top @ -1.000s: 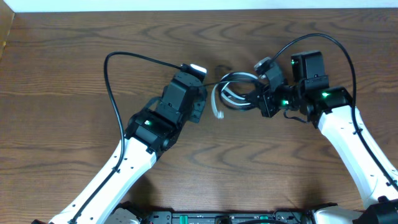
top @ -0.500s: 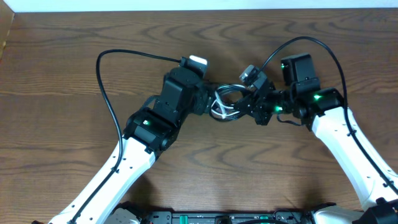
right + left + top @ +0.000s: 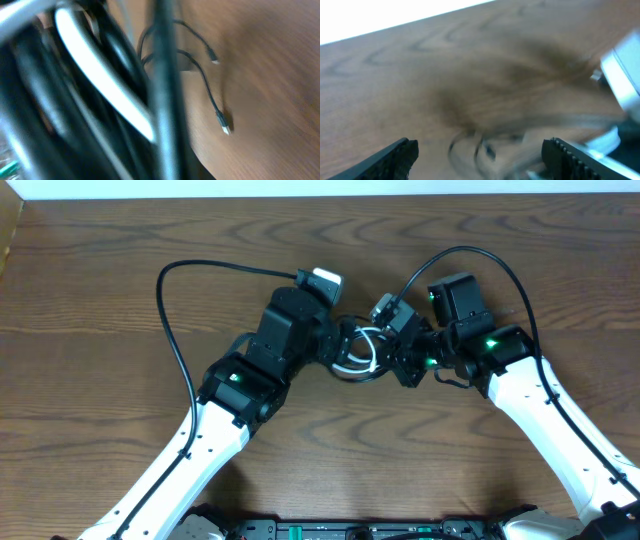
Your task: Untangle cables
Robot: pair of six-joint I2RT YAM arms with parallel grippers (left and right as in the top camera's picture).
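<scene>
The cables (image 3: 357, 358) are a small coiled bundle of thin black cords with a white section, held up in the air between my two grippers. My right gripper (image 3: 393, 360) is at the bundle's right side and holds it. The right wrist view is filled by the blurred bundle and its white section (image 3: 105, 85), my fingers hidden behind it. Two thin cord ends with small plugs (image 3: 220, 117) trail over the wood. My left gripper (image 3: 333, 348) touches the bundle's left side. Its fingers (image 3: 480, 160) are wide apart, with blurred cord loops (image 3: 480, 147) between them.
Thick black arm cables (image 3: 470, 252) arc over the table behind the left arm (image 3: 168, 300) and the right arm. The table's far edge (image 3: 320, 197) meets a white strip. A grey part of the right arm (image 3: 620, 75) shows close in the left wrist view.
My right gripper has moved left and slightly down with the bundle. My left gripper has moved right to meet it, so the gap between the two has closed around the bundle.
</scene>
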